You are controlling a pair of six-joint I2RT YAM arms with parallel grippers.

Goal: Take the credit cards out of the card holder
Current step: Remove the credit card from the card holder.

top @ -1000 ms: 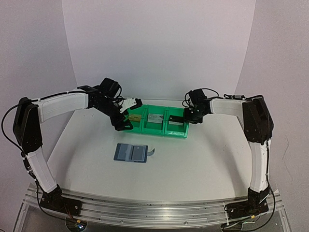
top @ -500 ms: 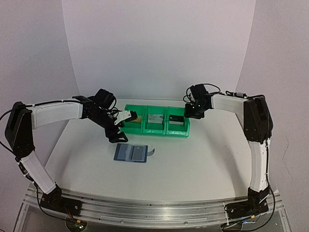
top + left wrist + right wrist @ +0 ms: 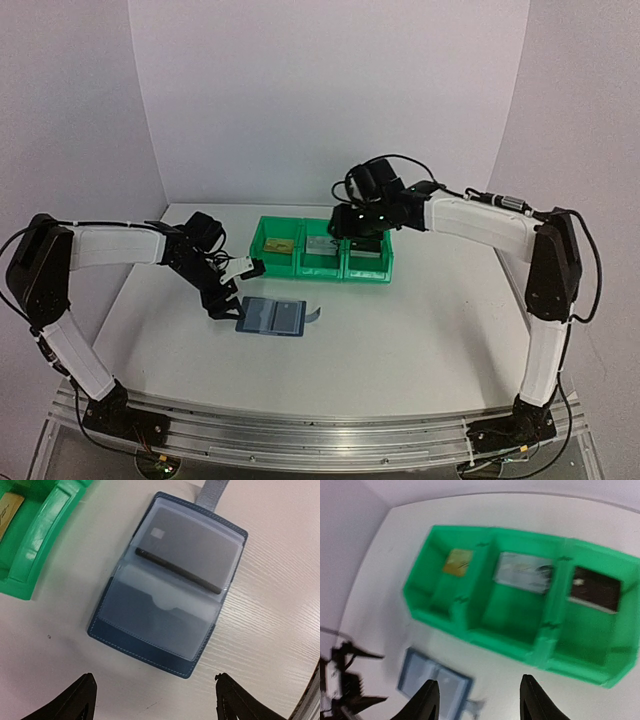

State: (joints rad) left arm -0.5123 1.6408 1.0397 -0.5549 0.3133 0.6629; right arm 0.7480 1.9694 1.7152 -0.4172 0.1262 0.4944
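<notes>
Blue card holder (image 3: 142,647), clear plastic sleeves (image 3: 165,622)

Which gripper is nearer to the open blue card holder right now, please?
Left. The left gripper hovers beside the card holder's left edge; the right gripper is farther back, above the green bins.

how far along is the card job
Done: gold card, silver card and black card lie one each in the green bins. In hand: nothing; both tools are open and empty, the left tool over the open holder, the right tool above the bins. Left: what looks like a grey card sits in one holder pocket; the other looks empty.
</notes>
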